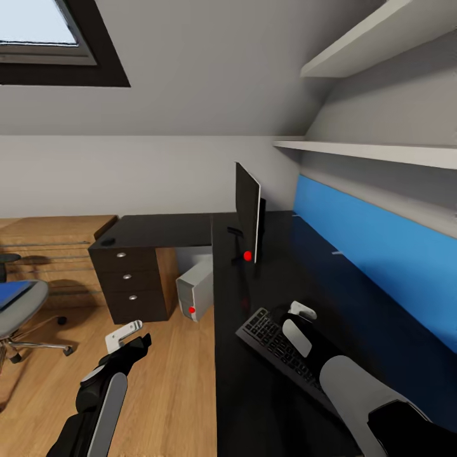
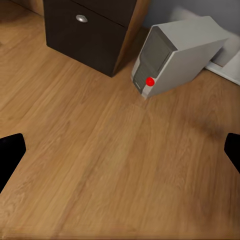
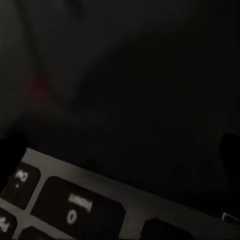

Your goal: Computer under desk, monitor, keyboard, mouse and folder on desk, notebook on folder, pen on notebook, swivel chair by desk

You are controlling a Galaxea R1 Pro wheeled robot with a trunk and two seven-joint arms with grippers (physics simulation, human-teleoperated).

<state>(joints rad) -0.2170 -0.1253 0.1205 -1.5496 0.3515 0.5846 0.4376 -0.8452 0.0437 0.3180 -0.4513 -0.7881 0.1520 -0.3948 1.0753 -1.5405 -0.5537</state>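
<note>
The keyboard lay slanted near the desk's front edge, low in the frame, the monitor behind it. The right gripper hovered over it; I cannot tell its jaws. The left gripper hung apart over bare floor. The computer sat under the desk.

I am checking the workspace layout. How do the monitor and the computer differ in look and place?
The monitor is a thin black screen standing upright on the desk; the computer is a boxy silver-grey tower on the floor under the desk. The monitor shows edge-on, the computer shows its darker front. Both carry a red light low down.
</note>
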